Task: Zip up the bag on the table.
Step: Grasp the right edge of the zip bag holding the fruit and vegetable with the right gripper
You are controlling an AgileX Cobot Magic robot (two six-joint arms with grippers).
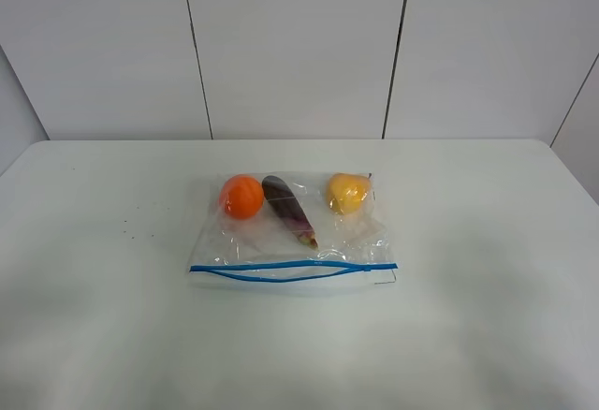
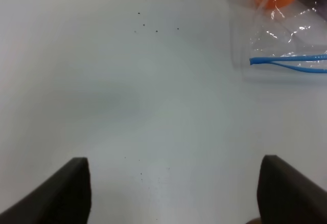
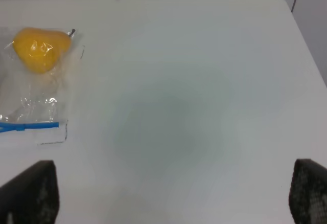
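The clear bag (image 1: 290, 227) lies flat in the middle of the white table (image 1: 487, 241). Its blue zipper strip (image 1: 290, 270) runs along the near edge, with the two tracks apart in the middle. Inside are an orange fruit (image 1: 242, 196), a purple eggplant (image 1: 288, 208) and a yellow fruit (image 1: 347, 192). Neither arm shows in the exterior high view. My left gripper (image 2: 176, 193) is open and empty over bare table, away from the bag's left zipper end (image 2: 288, 60). My right gripper (image 3: 171, 193) is open and empty, away from the bag's right zipper end (image 3: 28, 126) and the yellow fruit (image 3: 40, 47).
White wall panels (image 1: 299, 45) stand behind the table's far edge. The table's right edge (image 3: 306, 45) and rounded far corner show in the right wrist view. Small dark specks (image 2: 145, 25) mark the tabletop left of the bag.
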